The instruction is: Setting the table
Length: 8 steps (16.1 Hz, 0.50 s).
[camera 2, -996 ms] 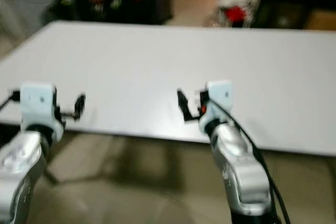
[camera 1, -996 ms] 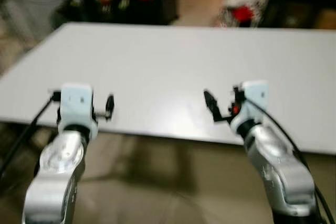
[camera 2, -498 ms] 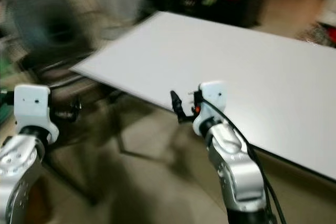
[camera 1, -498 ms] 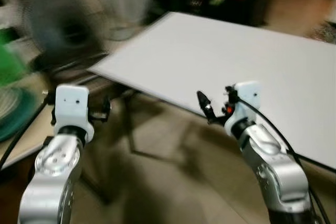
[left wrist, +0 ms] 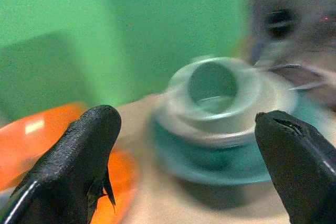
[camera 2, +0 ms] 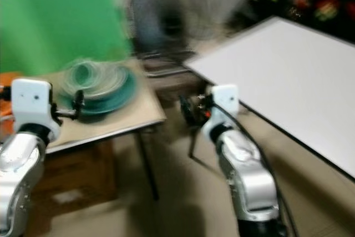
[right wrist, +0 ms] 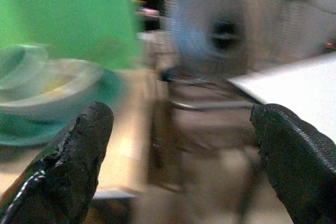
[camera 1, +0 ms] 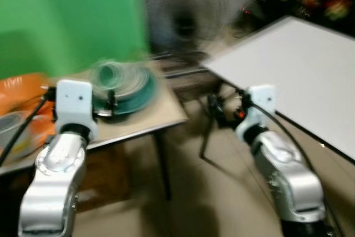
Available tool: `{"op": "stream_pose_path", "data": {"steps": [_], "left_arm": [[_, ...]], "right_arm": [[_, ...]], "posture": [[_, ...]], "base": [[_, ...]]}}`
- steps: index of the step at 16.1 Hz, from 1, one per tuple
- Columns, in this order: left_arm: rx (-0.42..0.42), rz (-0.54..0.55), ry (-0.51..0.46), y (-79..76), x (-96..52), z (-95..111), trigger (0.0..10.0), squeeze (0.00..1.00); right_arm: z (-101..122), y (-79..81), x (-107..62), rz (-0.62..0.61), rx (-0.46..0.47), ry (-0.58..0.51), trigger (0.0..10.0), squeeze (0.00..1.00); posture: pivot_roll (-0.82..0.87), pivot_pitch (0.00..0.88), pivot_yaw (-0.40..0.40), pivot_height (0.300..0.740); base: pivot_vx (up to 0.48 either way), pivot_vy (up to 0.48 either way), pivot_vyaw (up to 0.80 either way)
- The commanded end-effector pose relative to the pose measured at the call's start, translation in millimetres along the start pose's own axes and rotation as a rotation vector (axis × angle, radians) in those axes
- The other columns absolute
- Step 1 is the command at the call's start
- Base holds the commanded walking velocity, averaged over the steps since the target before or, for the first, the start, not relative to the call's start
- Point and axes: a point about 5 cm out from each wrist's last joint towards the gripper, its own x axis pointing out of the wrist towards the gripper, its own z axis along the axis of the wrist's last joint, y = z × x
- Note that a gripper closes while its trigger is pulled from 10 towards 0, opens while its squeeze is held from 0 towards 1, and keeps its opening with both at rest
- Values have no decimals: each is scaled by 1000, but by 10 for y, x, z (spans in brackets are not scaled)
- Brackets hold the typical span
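A stack of teal dishes [camera 1: 119,84] stands on a small beige side table [camera 1: 161,114], blurred by motion. The left wrist view shows a pale teal cup [left wrist: 212,80] on top of the stack. An orange plate [camera 1: 19,87] and a clear bowl [camera 1: 12,131] lie at the side table's left end. My left gripper [camera 1: 79,99] hovers open over the side table's front, just short of the stack, holding nothing. My right gripper [camera 1: 228,109] is open and hangs in the gap between the side table and the large white table [camera 1: 299,65].
A standing fan [camera 1: 186,18] is behind the side table, with a green wall [camera 1: 66,20] to its left. Dark clutter [camera 1: 316,4] sits beyond the white table's far edge. Tiled floor [camera 1: 211,192] lies below my arms, between the two tables.
The whole view has swung to the left: the white table slid off to the right, and the fan, green wall and side table with dishes came in. Both arms keep their pose.
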Motion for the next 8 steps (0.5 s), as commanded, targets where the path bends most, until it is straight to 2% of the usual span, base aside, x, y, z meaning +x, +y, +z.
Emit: {"op": "stream_pose_path", "data": {"steps": [1, 6, 8], "left_arm": [[3, 6, 2, -10, 3, 5, 10000, 0], [8, 21, 4, 37, 17, -6, 10000, 0], [-2, 30, 13, 47, 18, -25, 10000, 0]], "right_arm": [[47, -47, 7, -8, -18, -18, 10000, 0], [33, -52, 18, 2, -20, -18, 10000, 0], [27, -46, 25, 0, -17, -18, 10000, 0]], "posture": [[-68, 0, 49, 740], [-64, 0, 42, 740], [-65, 0, 39, 740]], "base": [[0, -480, 800], [0, -480, 800], [0, 0, 800]]}}
